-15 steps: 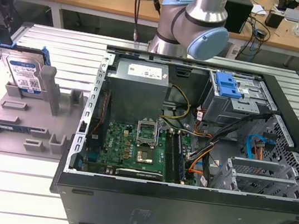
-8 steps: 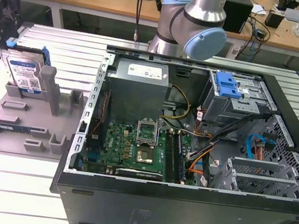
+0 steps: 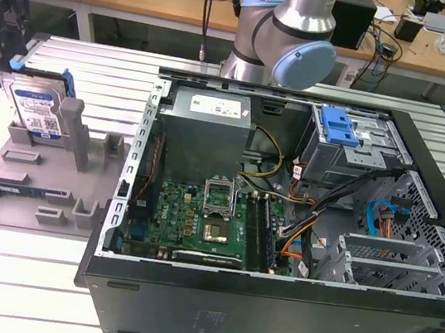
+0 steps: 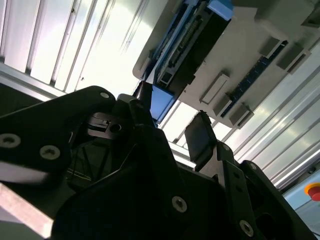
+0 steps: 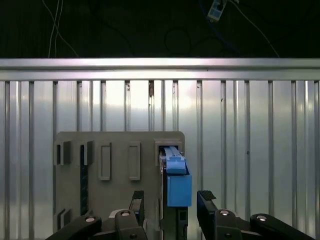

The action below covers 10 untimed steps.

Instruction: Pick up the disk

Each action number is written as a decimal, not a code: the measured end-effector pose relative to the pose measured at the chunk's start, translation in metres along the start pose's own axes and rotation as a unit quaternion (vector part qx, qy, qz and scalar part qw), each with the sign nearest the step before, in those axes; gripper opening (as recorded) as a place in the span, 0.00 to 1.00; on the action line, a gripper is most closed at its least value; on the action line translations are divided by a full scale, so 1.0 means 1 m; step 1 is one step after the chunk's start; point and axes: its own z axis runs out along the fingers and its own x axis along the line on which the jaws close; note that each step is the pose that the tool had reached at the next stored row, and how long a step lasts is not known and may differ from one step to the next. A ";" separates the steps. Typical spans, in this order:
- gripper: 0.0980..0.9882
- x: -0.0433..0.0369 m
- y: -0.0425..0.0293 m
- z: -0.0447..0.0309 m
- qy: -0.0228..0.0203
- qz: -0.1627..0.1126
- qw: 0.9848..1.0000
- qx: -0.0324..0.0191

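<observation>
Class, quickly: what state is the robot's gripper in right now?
Gripper: jaws open, holding nothing, poised over the disk standing in the grey holder.

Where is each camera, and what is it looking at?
Exterior view: off the robot, looks down at the computer case, tray and arm.
First wrist view: rides the arm, looks down at the disk; open tool shows.
Second wrist view: rides the arm, looks slantwise past the tool.
All share the disk.

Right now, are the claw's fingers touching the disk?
Apart. In the first wrist view the open claw straddles the disk, a gap beside each finger.
</observation>
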 end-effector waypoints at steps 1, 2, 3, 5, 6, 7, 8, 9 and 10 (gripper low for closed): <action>0.50 -0.0001 0.0019 0.0009 0.000 0.000 1.000 0.000; 0.50 -0.0002 0.0037 0.0026 0.000 -0.001 1.000 0.001; 0.50 -0.0003 0.0036 0.0032 0.000 -0.001 1.000 0.001; 0.50 -0.0008 0.0036 0.0062 0.000 -0.002 1.000 0.001; 0.50 -0.0014 0.0035 0.0098 0.000 -0.003 1.000 0.001; 0.50 -0.0021 0.0035 0.0116 0.000 -0.003 1.000 0.001; 0.50 -0.0025 0.0034 0.0124 0.000 -0.004 1.000 0.001; 0.50 -0.0029 0.0034 0.0131 0.000 -0.004 1.000 0.001; 0.50 -0.0034 0.0034 0.0138 0.000 -0.004 1.000 0.001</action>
